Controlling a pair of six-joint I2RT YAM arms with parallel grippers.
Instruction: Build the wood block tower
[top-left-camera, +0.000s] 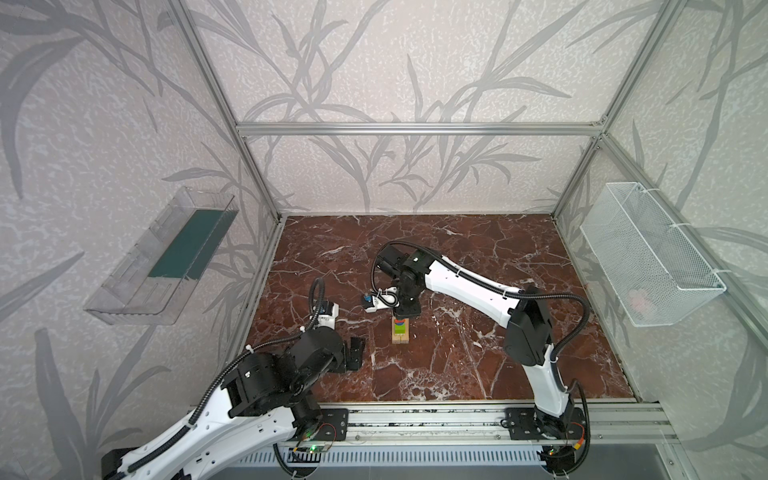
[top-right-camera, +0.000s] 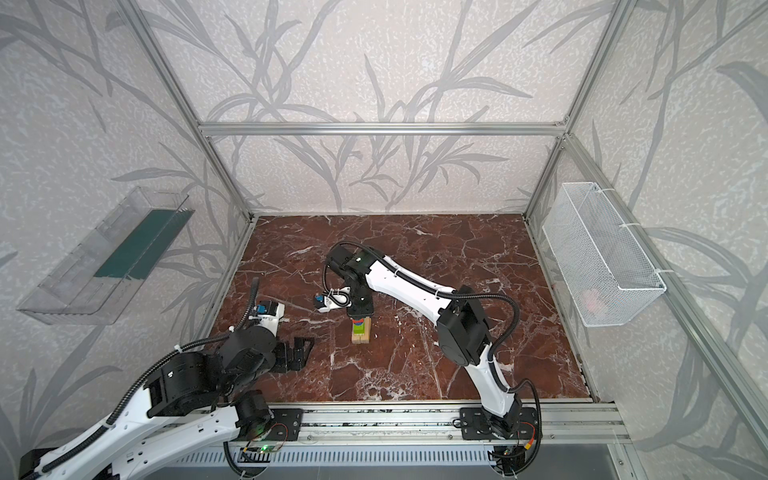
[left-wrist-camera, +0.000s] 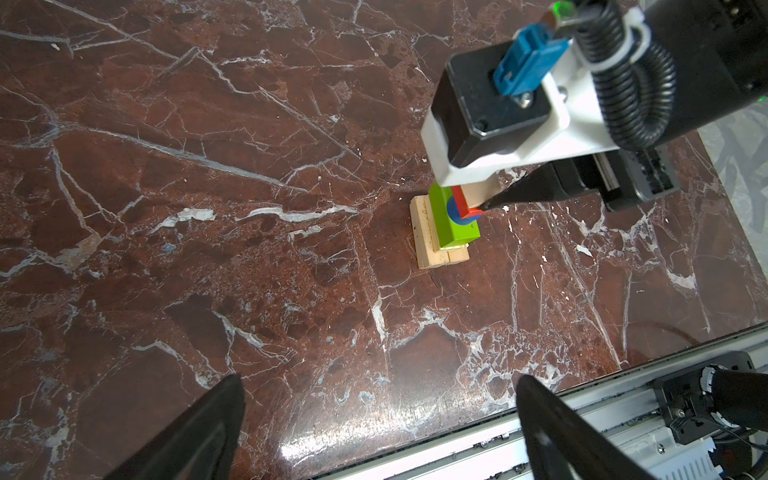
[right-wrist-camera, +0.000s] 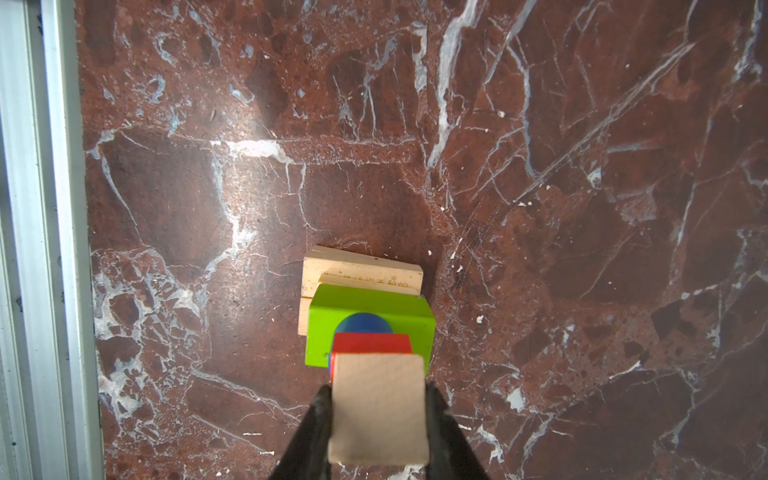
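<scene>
The wood block tower (top-left-camera: 400, 331) stands near the middle of a red-brown marble tabletop (top-left-camera: 457, 365). Well away from the tower, a clear plastic tray (top-left-camera: 166, 253) hangs on the wall to its left and a white wire basket (top-left-camera: 648, 253) on the wall to its right.

The right arm reaches in over the tower. The right gripper (right-wrist-camera: 379, 399) hangs directly above the tower, its jaws clamped on the two sides of a pale wood block (right-wrist-camera: 380, 432). The left gripper (top-left-camera: 355, 353) sits to the tower's left, near it but apart, with its jaws spread wide and nothing between them.

From the bottom up, the tower has pale planks (right-wrist-camera: 361, 270) lying flat, then a lime-green oblong (right-wrist-camera: 328, 332), then a round blue piece (right-wrist-camera: 363, 322), then a red cube (right-wrist-camera: 372, 343). The held block sits just over the red cube. We cannot tell whether the two touch, or whether the block is pointed.

We judge this to be the placing of the top piece. To do it well, we would centre the block on the red cube and keep it level. We would then lower it slowly until it rests on the cube. Next we would part the jaws evenly and only a little, and lift straight up. The blue piece beneath is narrow, so any sideways drag could topple the upper blocks. We would keep the left gripper clear of the tower.
</scene>
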